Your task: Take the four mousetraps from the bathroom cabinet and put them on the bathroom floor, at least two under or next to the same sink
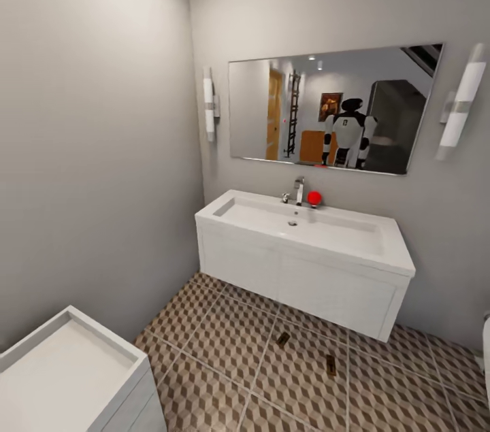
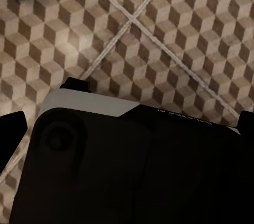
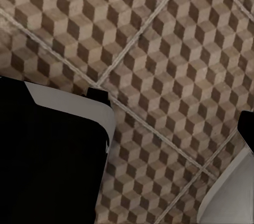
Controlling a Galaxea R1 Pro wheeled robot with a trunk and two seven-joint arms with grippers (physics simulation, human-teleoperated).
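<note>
Two mousetraps lie on the bathroom floor (image 1: 218, 350) in front of the sink: one mousetrap (image 1: 282, 338) close under the vanity's front, the other mousetrap (image 1: 331, 364) a little nearer to me and to the right. Both are small brown rectangles. The white bathroom sink (image 1: 299, 224) sits on a wall-hung vanity. In the left wrist view my left gripper (image 2: 132, 134) hangs over the floor tiles (image 2: 159, 23), its dark fingertips (image 2: 13, 134) far apart, holding nothing. In the right wrist view my right gripper (image 3: 127, 128) is also spread and holds nothing, over the tiles (image 3: 159, 49).
A mirror (image 1: 333, 109) above the sink reflects me and an orange-brown piece of furniture behind. A white box-like unit (image 1: 68, 371) stands at the near left. Grey walls close in on the left and behind the sink. My own dark base (image 2: 132, 171) lies below the left wrist camera.
</note>
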